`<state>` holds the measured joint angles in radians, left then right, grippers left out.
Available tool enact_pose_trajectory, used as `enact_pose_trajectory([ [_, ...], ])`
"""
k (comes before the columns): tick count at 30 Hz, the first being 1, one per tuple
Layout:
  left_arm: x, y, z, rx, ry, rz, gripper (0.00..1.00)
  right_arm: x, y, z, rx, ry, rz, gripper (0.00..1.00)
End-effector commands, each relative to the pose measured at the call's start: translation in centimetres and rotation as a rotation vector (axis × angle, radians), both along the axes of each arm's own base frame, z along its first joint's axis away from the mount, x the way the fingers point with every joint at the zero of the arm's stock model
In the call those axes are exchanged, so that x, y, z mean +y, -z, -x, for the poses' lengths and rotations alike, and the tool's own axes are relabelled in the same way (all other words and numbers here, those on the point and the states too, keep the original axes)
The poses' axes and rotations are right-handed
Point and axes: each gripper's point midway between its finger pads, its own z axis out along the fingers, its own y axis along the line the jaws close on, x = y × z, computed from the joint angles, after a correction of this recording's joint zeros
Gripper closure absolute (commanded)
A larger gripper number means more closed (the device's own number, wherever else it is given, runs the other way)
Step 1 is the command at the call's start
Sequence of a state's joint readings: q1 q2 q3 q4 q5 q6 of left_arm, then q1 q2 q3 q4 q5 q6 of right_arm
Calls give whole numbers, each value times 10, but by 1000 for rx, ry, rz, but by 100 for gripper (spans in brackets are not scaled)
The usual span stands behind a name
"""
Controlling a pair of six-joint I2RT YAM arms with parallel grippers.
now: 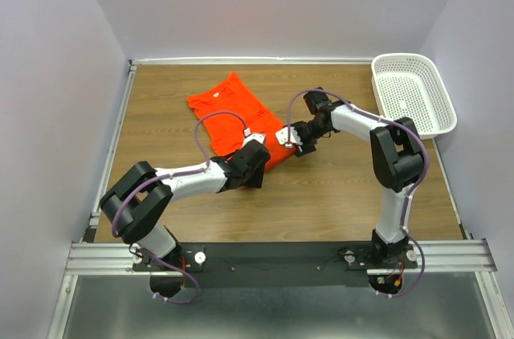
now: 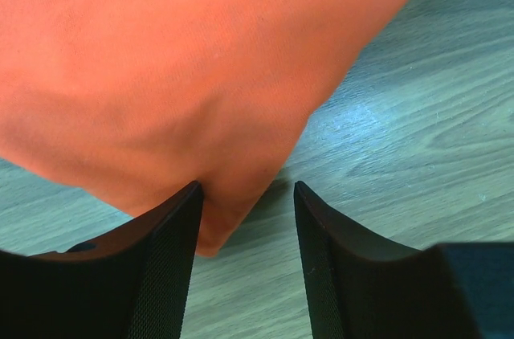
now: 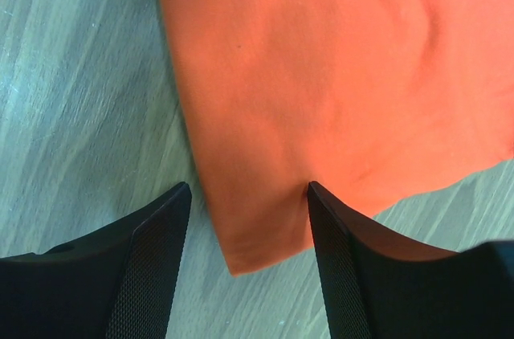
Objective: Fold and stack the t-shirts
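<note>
An orange t-shirt (image 1: 233, 110) lies mid-bench (image 1: 321, 202), toward the far edge. The left jaws stand spread around one corner of its near end, the fabric touching one finger (image 2: 173, 259). The right jaws, also spread, straddle the neighbouring corner. A white basket (image 1: 405, 56) sits at the far right corner.

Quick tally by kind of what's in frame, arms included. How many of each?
Orange t-shirt: 1
White basket: 1
Robot arms: 2 (left arm, right arm)
Total: 4
</note>
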<state>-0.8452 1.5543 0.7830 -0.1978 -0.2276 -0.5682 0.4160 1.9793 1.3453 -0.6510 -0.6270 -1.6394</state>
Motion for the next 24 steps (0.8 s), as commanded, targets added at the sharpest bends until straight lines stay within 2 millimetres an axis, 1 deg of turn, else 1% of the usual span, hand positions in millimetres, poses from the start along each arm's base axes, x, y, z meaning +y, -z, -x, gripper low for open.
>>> enact_pose_trajectory([
  [1,22,16,13,52,-36,-94,41,-10,8,1,48,29,29,33],
  [3,23,17,14,57,-35,-96,41,-11,7,2,48,32,28,34],
  [5,22,19,15,62,-34,-95,41,-12,9,3,49,32,37,36],
  [8,23,23,17,74,-32,-101,41,-16,14,1,54,46,63,43],
  [11,22,23,17,75,-29,-94,41,-19,21,0,64,58,85,50],
  [12,22,24,17,78,-29,-95,41,-19,20,-1,60,60,88,53],
  [14,21,25,17,79,-25,-97,41,-20,22,-3,65,70,94,55],
  [18,19,29,18,92,-14,-100,42,-19,25,-8,72,80,94,64],
  [20,18,31,18,98,-10,-98,44,-18,28,-7,78,79,99,76],
  [21,18,35,19,106,-10,-105,46,-18,28,-7,77,78,99,86],
  [22,18,36,19,109,-10,-104,50,-19,31,-6,83,76,102,91],
  [24,20,40,20,117,-8,-110,56,-19,32,-5,85,74,104,92],
])
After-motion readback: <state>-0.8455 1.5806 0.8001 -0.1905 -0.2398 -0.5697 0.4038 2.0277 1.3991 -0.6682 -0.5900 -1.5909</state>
